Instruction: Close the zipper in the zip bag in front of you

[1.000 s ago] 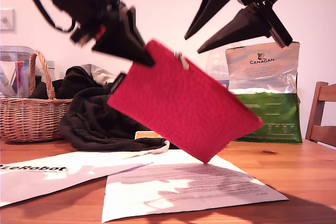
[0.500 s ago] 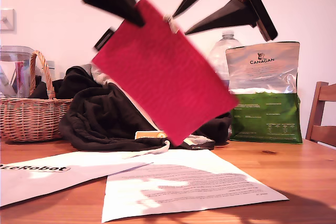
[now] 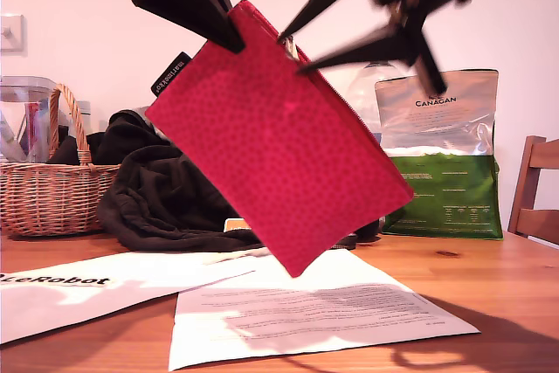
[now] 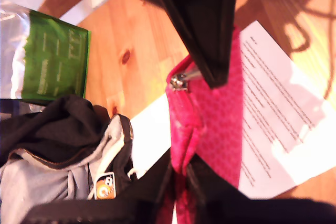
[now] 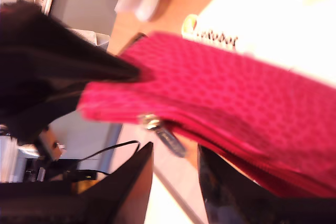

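Exterior view: the zip bag point(image 3: 271, 146) hangs in the air in the middle of the picture, tilted, its low corner at 6 o'clock just above the white papers point(image 3: 323, 307) on the wooden table point(image 3: 515, 294).
Bag material: flat rectangle of pink-red cloth with fine darker dots; a small black label point(image 3: 170, 74) stands out of the short edge at 10 o'clock.
Zipper: the zipper point(image 3: 336, 93) runs along the upper long edge, from 12 o'clock down toward 3 o'clock; near the silver pull tab point(image 4: 181, 78) the two red lips look a little parted, though the second wrist view is too blurred to be sure.
First arm: my first gripper point(image 3: 218, 28) comes down from 11 o'clock, with its black pointed fingers clamped on the top corner of the bag.
Second arm: my second gripper point(image 5: 176, 153) reaches in from 1 o'clock, blurred, with its fingers apart and the pull tab just before them, not gripped.
Room: below the bag are paper and the wooden table. Behind it lies dark clothing point(image 3: 166, 189), with a wicker basket point(image 3: 48, 189) at 9 o'clock and a green-and-silver Canagan bag point(image 3: 441, 163) at 3 o'clock.
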